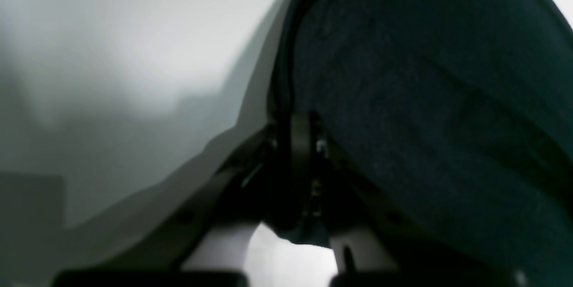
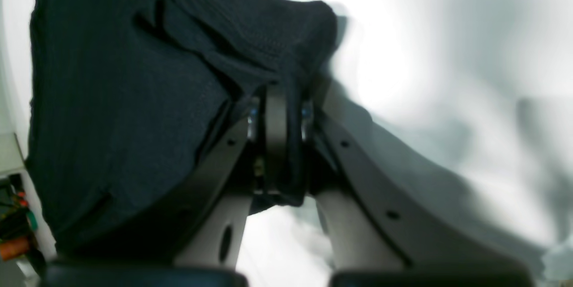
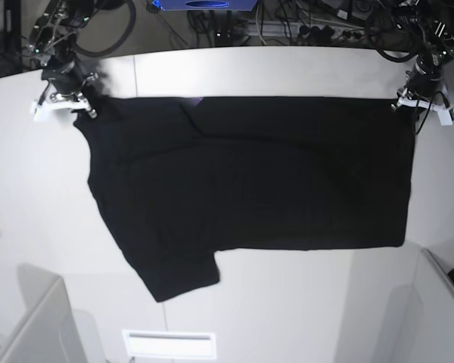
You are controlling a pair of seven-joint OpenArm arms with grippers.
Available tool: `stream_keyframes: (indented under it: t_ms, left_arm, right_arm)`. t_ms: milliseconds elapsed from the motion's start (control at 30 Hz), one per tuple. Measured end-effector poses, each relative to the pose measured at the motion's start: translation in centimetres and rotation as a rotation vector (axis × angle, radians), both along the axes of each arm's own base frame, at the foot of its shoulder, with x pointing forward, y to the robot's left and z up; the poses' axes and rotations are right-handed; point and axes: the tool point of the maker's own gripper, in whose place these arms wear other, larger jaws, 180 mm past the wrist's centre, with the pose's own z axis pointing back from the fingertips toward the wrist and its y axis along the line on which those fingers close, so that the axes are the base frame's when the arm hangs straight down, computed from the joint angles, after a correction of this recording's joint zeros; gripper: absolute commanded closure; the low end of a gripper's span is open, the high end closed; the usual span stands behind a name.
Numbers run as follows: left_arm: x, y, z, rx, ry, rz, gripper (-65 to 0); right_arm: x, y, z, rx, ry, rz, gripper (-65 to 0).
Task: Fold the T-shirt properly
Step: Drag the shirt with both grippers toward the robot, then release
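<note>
Looking down from the base view, you see the T-shirt (image 3: 250,181) spread wide over the white table (image 3: 287,302), plain black side up. Your left gripper (image 3: 422,97) is clenched on one top corner and your right gripper (image 3: 64,98) on the other, apparently a bunched sleeve, though both wrist views are blurred.
</note>
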Motion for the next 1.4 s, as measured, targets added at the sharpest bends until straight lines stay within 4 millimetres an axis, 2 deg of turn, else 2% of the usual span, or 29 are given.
stream_keyframes:
  t_ms: [167,533,733,867,1133,1400]
  left_arm:
    - [-1.7,0.1,0.1,0.025,0.036,-0.015,0.0]
    - [-4.7,0.3,-0.2,0.034,0.077,-0.012,0.0]
    - [-5.5,0.4,-0.3,0.039,0.087,-0.012,0.0]
    - [-5.8,0.4,-0.3,0.040,0.091,-0.013,0.0]
    - [-7.2,0.3,0.2,0.072,0.138,-0.045,0.0]
    - [-7.8,0.2,0.4,0.088,0.172,-0.060,0.0]
  right_arm:
    - [-1.9,0.0,0.1,-0.019,0.028,0.006,0.0]
    - [-4.7,-0.2,-0.1,-0.024,0.063,-0.001,0.0]
    - [-5.4,-0.2,0.0,-0.031,0.072,0.006,0.0]
    - [-6.7,-0.2,0.3,-0.057,0.104,0.032,0.0]
    - [-6.9,-0.1,0.2,-0.058,0.114,0.034,0.0]
    - [-6.8,-0.1,0.3,-0.058,0.113,0.036,0.0]
